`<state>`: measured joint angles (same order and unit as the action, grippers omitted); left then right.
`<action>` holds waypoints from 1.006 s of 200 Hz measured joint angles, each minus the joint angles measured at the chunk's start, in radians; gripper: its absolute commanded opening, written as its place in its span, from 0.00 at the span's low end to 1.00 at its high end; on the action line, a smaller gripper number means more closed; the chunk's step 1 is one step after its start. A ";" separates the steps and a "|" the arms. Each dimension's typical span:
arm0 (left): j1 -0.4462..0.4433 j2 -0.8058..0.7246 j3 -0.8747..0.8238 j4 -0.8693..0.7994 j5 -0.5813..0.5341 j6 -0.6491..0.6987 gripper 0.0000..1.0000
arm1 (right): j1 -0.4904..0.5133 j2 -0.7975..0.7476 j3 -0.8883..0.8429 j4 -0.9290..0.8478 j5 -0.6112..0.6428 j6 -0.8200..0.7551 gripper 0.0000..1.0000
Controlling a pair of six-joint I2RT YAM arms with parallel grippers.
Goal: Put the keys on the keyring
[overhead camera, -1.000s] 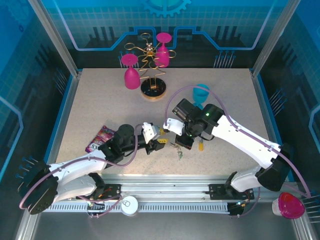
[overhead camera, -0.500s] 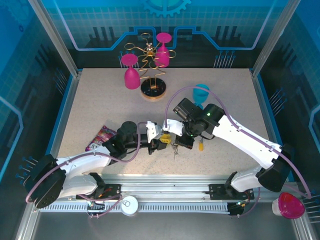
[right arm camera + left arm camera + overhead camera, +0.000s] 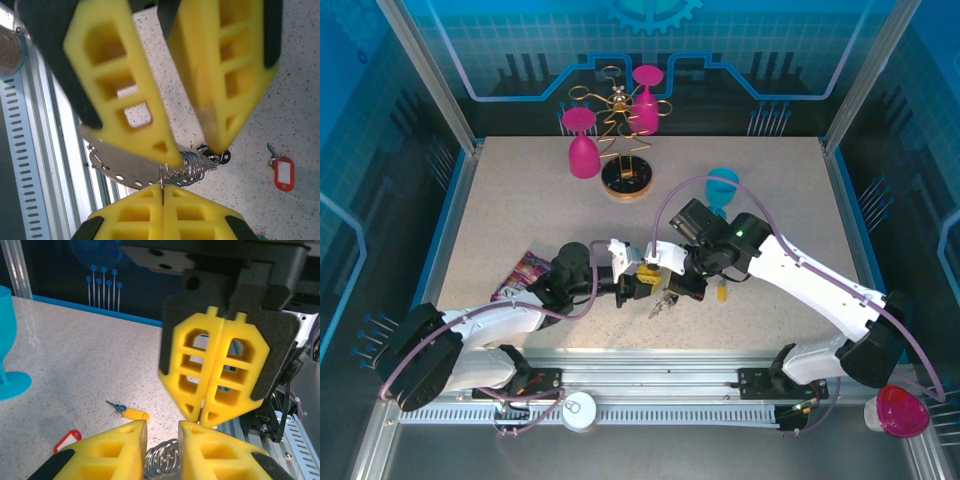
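Holding the keyring (image 3: 131, 170) well above the tabletop near the middle of its near edge, the right gripper (image 3: 162, 192) is pinched shut on a thin ring wire. The left gripper (image 3: 162, 429) stands narrow, open at the ring coil.

Judgement: steady the coil and spread one ring before fetching a key.

The yellow key (image 3: 134, 413) and red key (image 3: 282, 172) lie loose on the tabletop. The contents of the blue cup (image 3: 722, 186), toward the far right, cannot be told.

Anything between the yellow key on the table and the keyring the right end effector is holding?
Nothing visible lies between them: the yellow key sits on bare table, apart from the keyring. But the right end effector grips the keyring, so only the left is free.
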<state>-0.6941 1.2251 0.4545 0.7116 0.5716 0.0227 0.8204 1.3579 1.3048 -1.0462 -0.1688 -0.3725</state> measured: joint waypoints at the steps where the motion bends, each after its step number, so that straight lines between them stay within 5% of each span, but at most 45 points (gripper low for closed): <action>1: 0.002 0.000 -0.001 0.002 0.001 -0.003 0.26 | -0.002 -0.001 -0.003 0.001 0.000 0.000 0.00; 94: 0.023 0.021 -0.031 0.048 0.119 -0.176 0.30 | -0.010 -0.091 -0.078 0.054 -0.023 -0.127 0.00; 201: 0.024 0.132 -0.031 0.207 0.236 -0.228 0.25 | -0.007 -0.069 -0.075 0.074 -0.076 -0.190 0.00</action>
<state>-0.6701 1.3567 0.4232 0.9184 0.8078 -0.2054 0.8131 1.2884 1.2301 -0.9718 -0.2451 -0.5625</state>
